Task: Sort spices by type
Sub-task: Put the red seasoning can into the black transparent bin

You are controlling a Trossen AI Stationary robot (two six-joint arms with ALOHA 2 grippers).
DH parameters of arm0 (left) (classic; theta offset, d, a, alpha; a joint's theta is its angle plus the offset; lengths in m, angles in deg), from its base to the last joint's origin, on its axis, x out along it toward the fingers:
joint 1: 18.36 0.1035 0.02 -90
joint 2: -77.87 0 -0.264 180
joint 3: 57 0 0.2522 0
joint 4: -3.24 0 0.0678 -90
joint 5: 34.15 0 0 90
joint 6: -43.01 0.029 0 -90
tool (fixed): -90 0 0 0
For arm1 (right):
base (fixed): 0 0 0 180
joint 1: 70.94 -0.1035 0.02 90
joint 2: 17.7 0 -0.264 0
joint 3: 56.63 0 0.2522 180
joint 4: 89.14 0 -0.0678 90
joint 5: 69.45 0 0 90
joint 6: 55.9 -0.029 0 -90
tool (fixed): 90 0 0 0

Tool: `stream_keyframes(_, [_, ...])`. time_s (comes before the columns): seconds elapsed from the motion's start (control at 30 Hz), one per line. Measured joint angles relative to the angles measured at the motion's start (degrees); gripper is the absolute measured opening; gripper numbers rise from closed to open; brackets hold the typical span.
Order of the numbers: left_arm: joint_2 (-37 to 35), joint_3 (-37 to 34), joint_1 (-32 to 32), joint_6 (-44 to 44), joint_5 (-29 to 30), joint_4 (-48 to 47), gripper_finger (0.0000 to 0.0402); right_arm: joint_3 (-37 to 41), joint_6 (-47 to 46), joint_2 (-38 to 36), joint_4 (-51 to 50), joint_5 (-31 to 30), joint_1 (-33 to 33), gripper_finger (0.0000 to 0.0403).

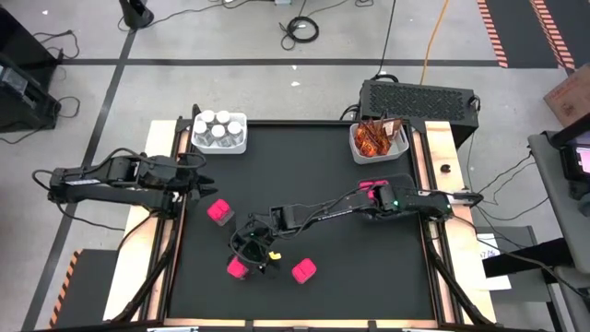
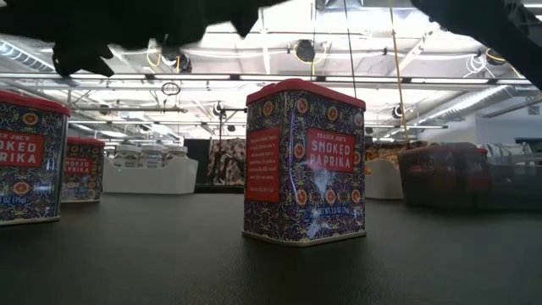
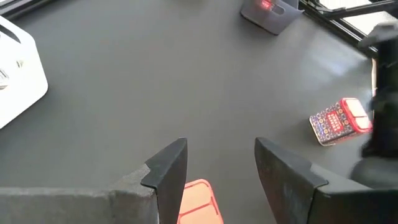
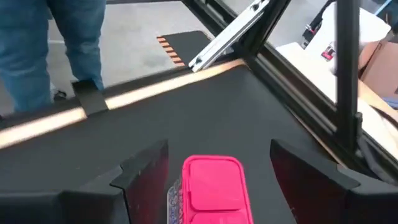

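Now right tool [image 4: 214, 171] wide open, holding nothing, with a pink box [image 4: 211, 186] straight between its fingers. Left tool [image 3: 214, 165] half open, empty, farther off.

overhead, table-level, two wrist views, shared table [image 1: 369, 249]

Looks like a robotics lab or workshop space: grey concrete floor [image 1: 277, 74] with tape lines, loose cables [image 1: 300, 29] everywhere, hazard striping [image 1: 491, 32], a black computer box [image 1: 418, 97] behind the table, and exposed industrial ceiling lights [image 2: 305, 51] overhead.
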Motion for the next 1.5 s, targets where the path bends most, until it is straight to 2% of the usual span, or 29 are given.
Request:
stream_keyframes(0.37, [0.2,0.0,0.0,0.0,0.0,0.0,0.0192,0.1,1.5,2.4,4.0,-0.2,1.0,0.0277])
stream_keyframes(0.63, [0.2,0.0,0.0,0.0,0.1,0.0,0.0192,0.0,-1.9,3.0,2.9,-0.1,1.4,0.0277])
stream_keyframes(1.03, [0.2,0.0,0.0,0.0,0.2,0.2,0.0192,0.0,-3.0,3.8,0.1,1.7,2.1,0.0277])
stream_keyframes(1.23, [0.2,0.0,0.0,0.0,0.2,0.2,0.0192,0.0,-4.6,3.8,-0.5,5.7,2.1,0.0277])
stream_keyframes(1.5, [0.2,0.0,0.0,0.0,0.3,0.2,0.0192,0.0,-7.3,4.0,-0.6,5.9,2.1,0.0277])
